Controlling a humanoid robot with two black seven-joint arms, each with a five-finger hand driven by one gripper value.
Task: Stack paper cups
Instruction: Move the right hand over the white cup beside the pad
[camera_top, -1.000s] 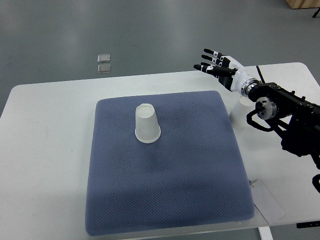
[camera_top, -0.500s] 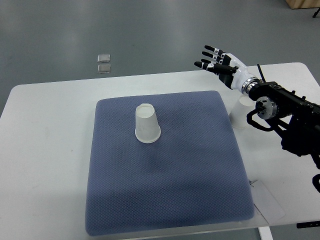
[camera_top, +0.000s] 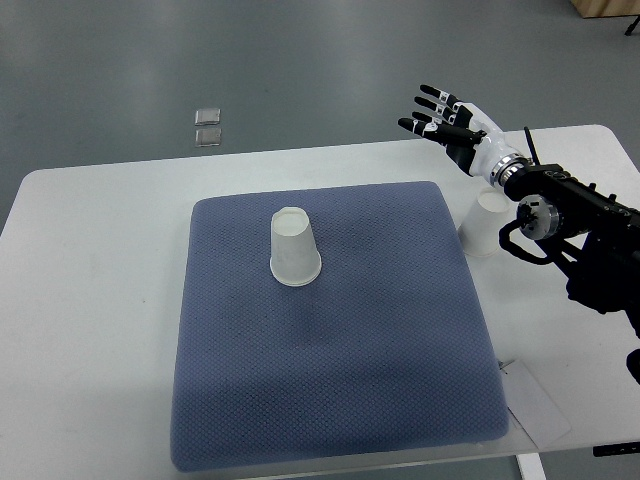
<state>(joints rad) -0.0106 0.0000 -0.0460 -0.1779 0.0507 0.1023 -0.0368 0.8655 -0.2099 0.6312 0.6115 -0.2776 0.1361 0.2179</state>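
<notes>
One white paper cup (camera_top: 294, 248) stands upside down on the blue mat (camera_top: 330, 340), left of its middle. A second white paper cup (camera_top: 484, 222) stands upside down on the white table just off the mat's right edge, partly behind my right forearm. My right hand (camera_top: 446, 120) is raised above the table's far edge, up and left of that second cup, open with its fingers spread and holding nothing. The left arm does not show.
The white table (camera_top: 90, 300) carries the mat. A sheet of paper (camera_top: 535, 405) lies at the mat's near right corner. Two small clear tiles (camera_top: 208, 126) lie on the grey floor beyond the table.
My right hand has drifted up and to the right, uncovering more of the cup beside the mat. Both cups stay where they were.
</notes>
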